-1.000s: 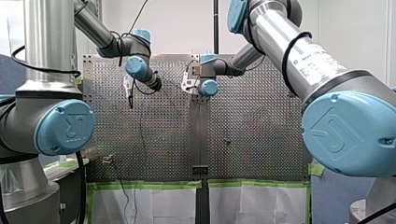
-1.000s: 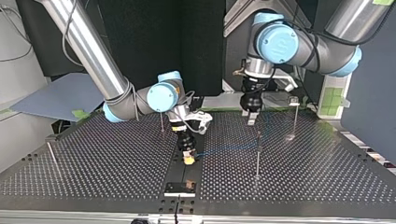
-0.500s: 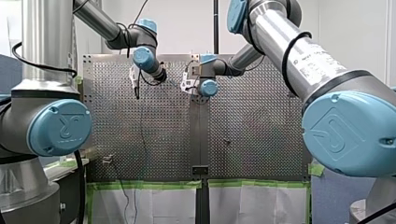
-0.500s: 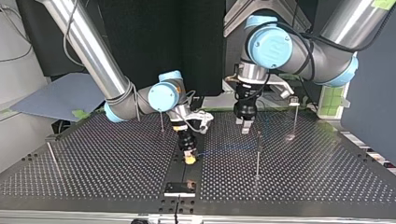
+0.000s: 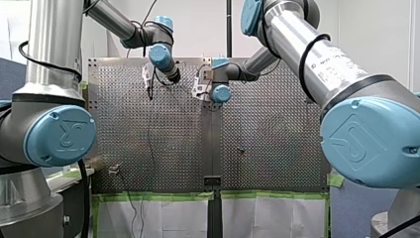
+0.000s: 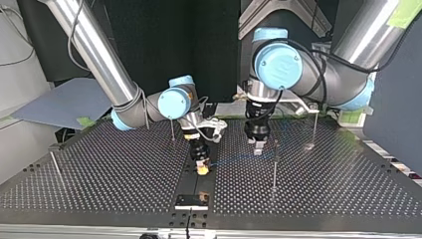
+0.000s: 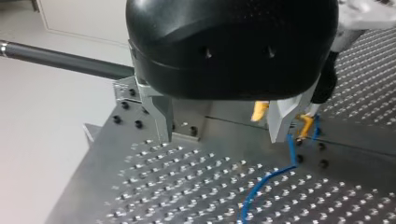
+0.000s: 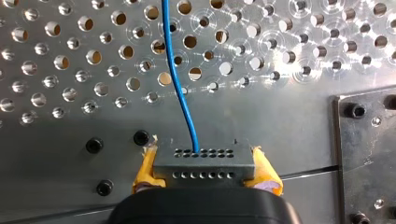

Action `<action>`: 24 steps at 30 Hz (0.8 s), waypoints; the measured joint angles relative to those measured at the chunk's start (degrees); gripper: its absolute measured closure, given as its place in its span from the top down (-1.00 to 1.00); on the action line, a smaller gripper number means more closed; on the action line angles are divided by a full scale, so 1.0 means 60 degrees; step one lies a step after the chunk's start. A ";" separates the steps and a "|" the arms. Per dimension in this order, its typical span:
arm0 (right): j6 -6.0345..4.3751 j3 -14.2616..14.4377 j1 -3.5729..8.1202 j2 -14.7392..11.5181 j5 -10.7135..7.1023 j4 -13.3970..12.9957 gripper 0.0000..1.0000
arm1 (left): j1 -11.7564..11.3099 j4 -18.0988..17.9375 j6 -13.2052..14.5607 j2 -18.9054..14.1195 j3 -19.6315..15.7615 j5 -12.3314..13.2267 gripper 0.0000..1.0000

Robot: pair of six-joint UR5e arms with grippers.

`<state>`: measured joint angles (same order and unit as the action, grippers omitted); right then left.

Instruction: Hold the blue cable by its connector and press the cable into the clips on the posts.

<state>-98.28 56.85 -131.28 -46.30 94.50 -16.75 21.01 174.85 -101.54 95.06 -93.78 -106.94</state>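
R gripper (image 8: 205,175) pinches connector (image 8: 203,161) low over table (image 6: 323,184), blue cable (image 8: 180,79) trailing loose over holes; L gripper (image 7: 223,123) spread, empty, near post (image 6: 274,164); cable looks unclipped, pressing all left to do.

View along the right gripper (image 8: 204,173). Its yellow pads (image 8: 146,169) clamp the two ends of a grey rectangular connector (image 8: 204,161), whose upper face carries two rows of small holes. A blue cable (image 8: 176,79) leaves a hole in the row farther from the gripper and runs ahead over the perforated table (image 8: 280,60) in a slight curve. Black screw heads (image 8: 94,145) sit in the unperforated strip beside one pad. A separate bolted plate (image 8: 369,140) lies beyond the other pad.
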 joint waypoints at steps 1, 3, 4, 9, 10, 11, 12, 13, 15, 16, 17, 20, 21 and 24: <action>0.0000 -0.0001 0.0000 0.0000 -0.0001 -0.0001 -1.00 | 0.0001 0.0036 0.0001 0.0032 0.0075 -0.0007 1.00; 0.0000 0.0002 0.0002 0.0001 0.0000 -0.0002 -1.00 | 0.0009 0.0163 0.0020 0.0155 0.0254 -0.0016 1.00; -0.0001 0.0002 0.0003 0.0001 0.0000 -0.0001 -1.00 | 0.0012 0.0235 0.0046 0.0223 0.0336 -0.0030 1.00; 0.0007 0.0005 0.0013 0.0002 -0.0001 0.0005 -1.00 | 0.0039 0.0552 0.0338 0.0646 0.0791 -0.0197 1.00; 0.0009 0.0006 0.0018 0.0002 -0.0001 0.0005 -1.00 | 0.0041 0.0571 0.0374 0.0705 0.0870 -0.0218 1.00; 0.0010 0.0007 0.0022 0.0002 0.0000 0.0005 -1.00 | 0.0043 0.0582 0.0401 0.0747 0.0937 -0.0235 1.00; 0.0011 0.0008 0.0025 0.0001 0.0000 0.0003 -1.00 | 0.0038 0.0591 0.0428 0.0789 0.1001 -0.0255 1.00; 0.0012 0.0006 0.0028 0.0002 -0.0001 0.0001 -1.00 | 0.0033 0.0596 0.0445 0.0810 0.1033 -0.0270 1.00; 0.0014 0.0006 0.0033 0.0004 0.0000 -0.0002 -1.00 | 0.0019 0.0605 0.0472 0.0833 0.1075 -0.0301 1.00; 0.0014 0.0006 0.0033 0.0005 -0.0001 -0.0003 -1.00 | 0.0010 0.0607 0.0488 0.0840 0.1085 -0.0310 1.00; 0.0014 0.0006 0.0033 0.0004 0.0000 -0.0003 -1.00 | -0.0002 0.0608 0.0509 0.0845 0.1091 -0.0318 1.00; 0.0014 0.0006 0.0032 0.0009 -0.0001 -0.0004 -1.00 | -0.0029 0.0623 0.0591 0.0884 0.1099 -0.0329 1.00; 0.0014 0.0004 0.0033 0.0011 0.0000 -0.0003 -1.00 | -0.0035 0.0653 0.0637 0.0923 0.1099 -0.0334 1.00; 0.0014 0.0005 0.0033 0.0014 -0.0002 0.0002 -1.00 | -0.0039 0.0726 0.0797 0.0999 0.1100 -0.0375 1.00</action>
<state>-98.19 56.88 -131.08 -46.21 94.48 -16.73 20.78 179.20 -96.75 101.06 -87.18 -109.19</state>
